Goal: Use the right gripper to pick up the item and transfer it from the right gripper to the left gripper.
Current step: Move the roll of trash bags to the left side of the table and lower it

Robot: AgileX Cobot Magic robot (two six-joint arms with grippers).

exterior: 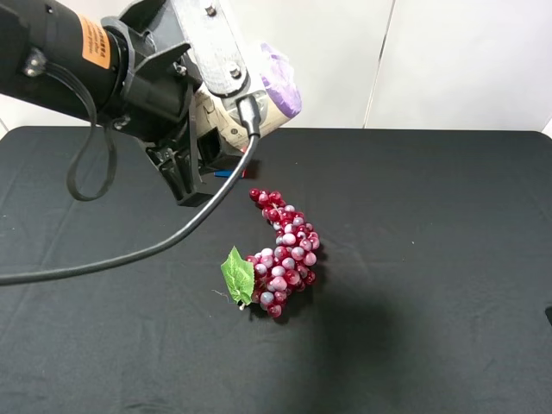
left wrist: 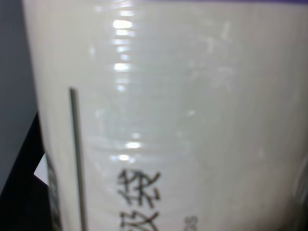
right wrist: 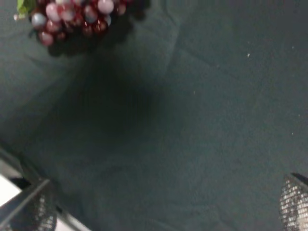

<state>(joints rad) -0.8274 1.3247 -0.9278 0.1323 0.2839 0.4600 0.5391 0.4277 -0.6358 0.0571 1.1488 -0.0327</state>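
Observation:
The item, a cream-white canister with a purple cap, is held high above the table's back left. My left gripper, with the silver-grey plate and the orange-labelled arm, is shut on it. The left wrist view is filled by the canister's cream body with dark print. My right gripper is open and empty: its textured fingers stand wide apart over bare black cloth. It is almost wholly outside the exterior view, off the right edge.
A red grape bunch with a green leaf lies mid-table, also in the right wrist view. A small colourful object peeks out behind the left gripper. The black table ends at a white wall.

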